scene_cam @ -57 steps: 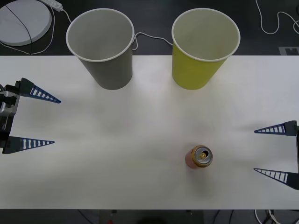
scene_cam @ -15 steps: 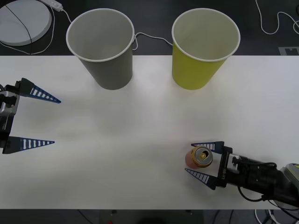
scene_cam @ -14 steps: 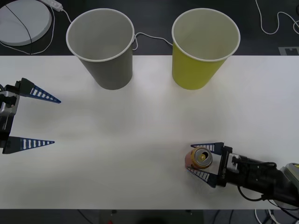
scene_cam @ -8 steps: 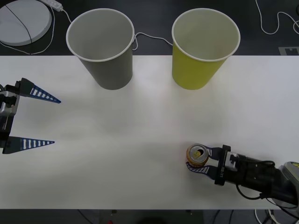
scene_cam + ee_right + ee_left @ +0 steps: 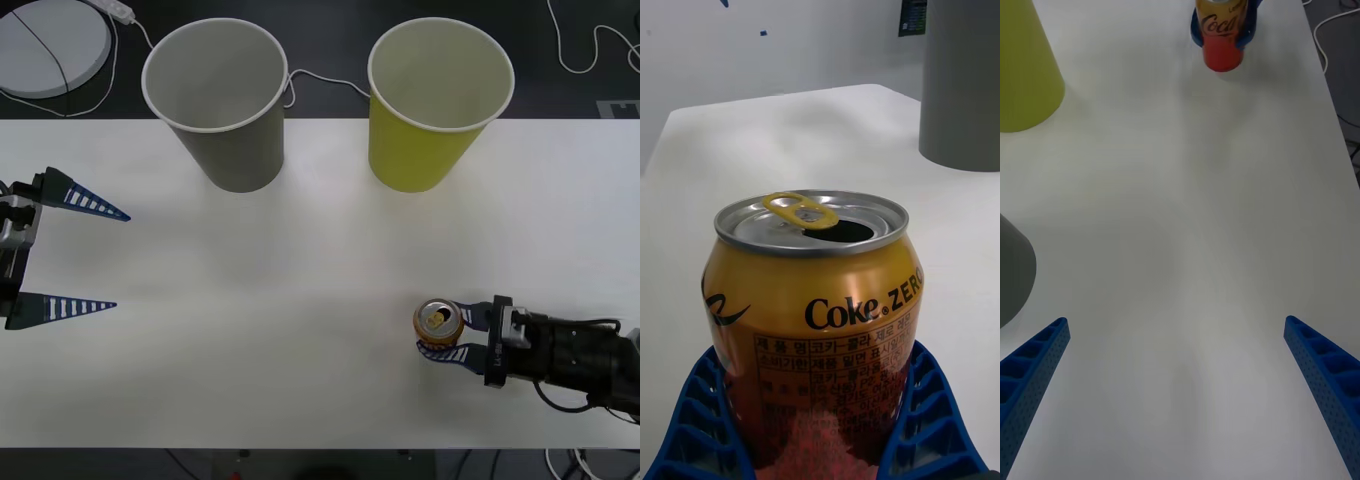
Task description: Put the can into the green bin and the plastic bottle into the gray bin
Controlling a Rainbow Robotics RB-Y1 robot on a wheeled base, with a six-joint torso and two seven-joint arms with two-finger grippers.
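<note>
The can (image 5: pixel 437 318), orange-gold over red with its top open, stands upright at the front right of the table. My right gripper (image 5: pixel 440 332) is shut on it, blue fingers (image 5: pixel 929 420) hugging both sides of the can (image 5: pixel 812 315). From these views I cannot tell whether it rests on the table. The gray bin (image 5: pixel 216 100) stands at the back left and the green bin (image 5: pixel 438 102) at the back right. My left gripper (image 5: pixel 65 255) waits open at the table's left edge, far from the can (image 5: pixel 1223 34). The plastic bottle is out of view.
The white table (image 5: pixel 300 260) lies open between the can and both bins. Behind its far edge, a round white disc (image 5: pixel 50 40) and cables (image 5: pixel 590 50) lie on the dark floor. The table's front edge runs just below the right arm.
My right gripper came in from the right edge, closed around the can, and has now shifted it a little right and toward the back. The left arm has stayed still.
</note>
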